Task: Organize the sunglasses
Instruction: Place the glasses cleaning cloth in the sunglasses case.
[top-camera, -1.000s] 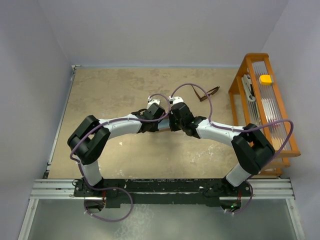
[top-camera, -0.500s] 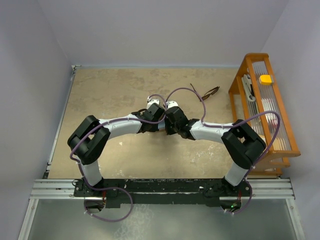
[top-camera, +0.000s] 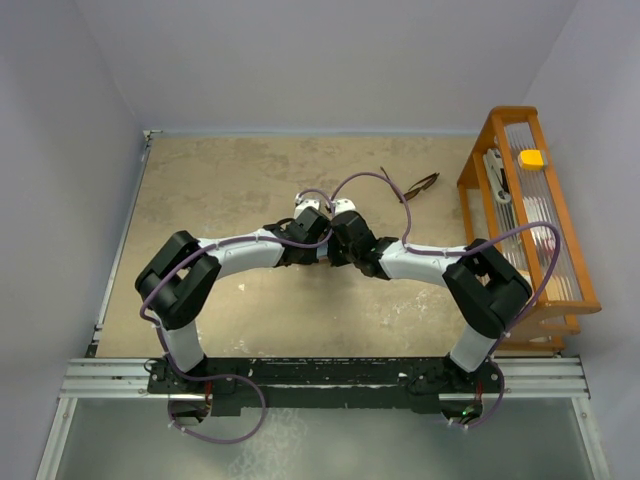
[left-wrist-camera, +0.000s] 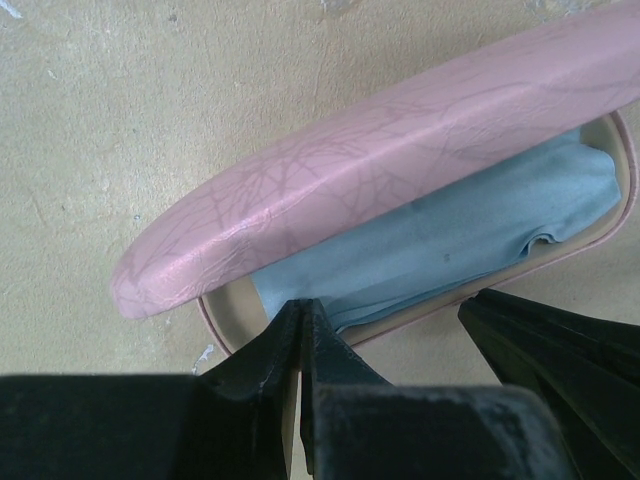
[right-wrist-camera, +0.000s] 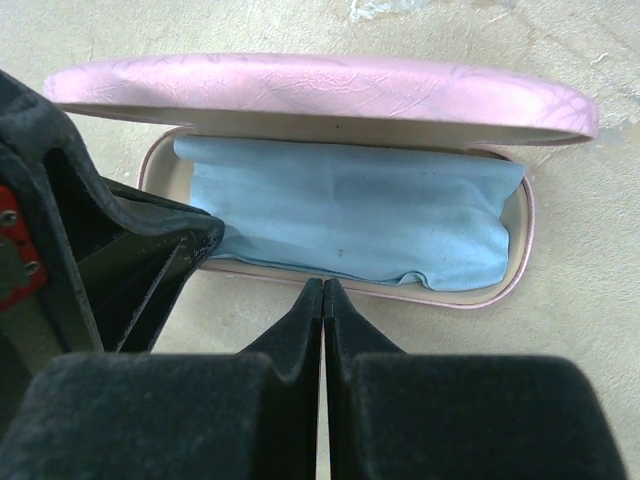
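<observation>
**Pink case (right-wrist-camera: 320, 88) braced open, sunglasses (top-camera: 415, 186) not yet fetched**

The jaws of the left gripper (left-wrist-camera: 302, 312) and the right gripper (right-wrist-camera: 323, 292) are pressed together on nothing. Their tips are set at the case's near rim, probably so that it is kept from sliding. A blue cloth (right-wrist-camera: 350, 220) is seen inside. The sunglasses are found on the table (top-camera: 220, 190), well apart, near the wooden rack (top-camera: 515, 111).

Left pincer (left-wrist-camera: 302, 308) and right pincer (right-wrist-camera: 323, 288) crowd the open pink case (right-wrist-camera: 330, 85); bare table (top-camera: 220, 180) surrounds the sunglasses (top-camera: 424, 183).
</observation>
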